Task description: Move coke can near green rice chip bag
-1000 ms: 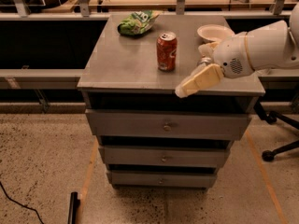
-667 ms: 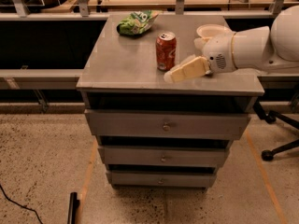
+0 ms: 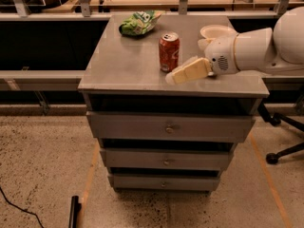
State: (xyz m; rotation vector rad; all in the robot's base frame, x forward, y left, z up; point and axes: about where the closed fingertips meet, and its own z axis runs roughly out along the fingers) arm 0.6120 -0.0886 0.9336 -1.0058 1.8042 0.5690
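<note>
The coke can (image 3: pixel 169 51) stands upright on the cabinet top (image 3: pixel 123 70), a little right of the middle. The rice chip bag (image 3: pixel 139 23) lies behind it to the left at the far edge, well apart from the can. The bowl (image 3: pixel 217 31) sits back right. The gripper (image 3: pixel 175 76) comes in from the right, low over the top, just beside the can's front right. Drawers (image 3: pixel 166 127) stack below.
</note>
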